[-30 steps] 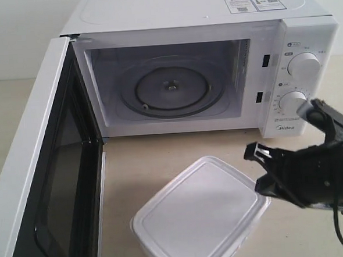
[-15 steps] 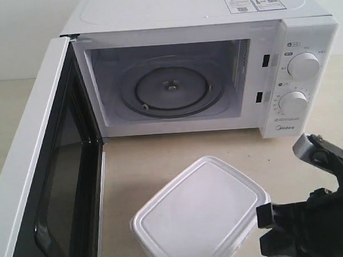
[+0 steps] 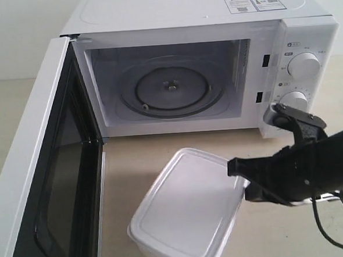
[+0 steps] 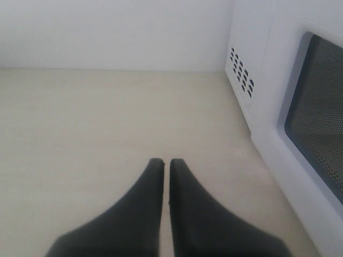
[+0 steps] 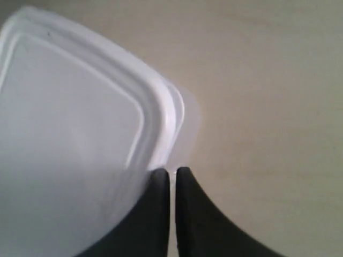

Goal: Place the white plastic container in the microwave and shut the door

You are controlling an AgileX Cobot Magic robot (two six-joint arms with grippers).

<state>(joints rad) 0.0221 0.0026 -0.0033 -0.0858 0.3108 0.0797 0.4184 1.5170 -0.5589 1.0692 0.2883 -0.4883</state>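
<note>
Exterior view, right claw (image 3: 233,168) pinched together, empty, against white plastic container (image 3: 182,212), door (image 3: 52,171) swung wide

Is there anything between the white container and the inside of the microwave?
Nothing visible. The door stands open on the left, the microwave holds only its glass turntable, and only bare table lies between the white plastic container and the opening. The right gripper sits at the container's right edge.

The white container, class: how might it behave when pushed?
The container likely slides, not rolls: it sits low and wide. Thin translucent plastic suggests light, slightly flexible walls. Pushed near a corner, where the right gripper sits, it would probably pivot.
</note>
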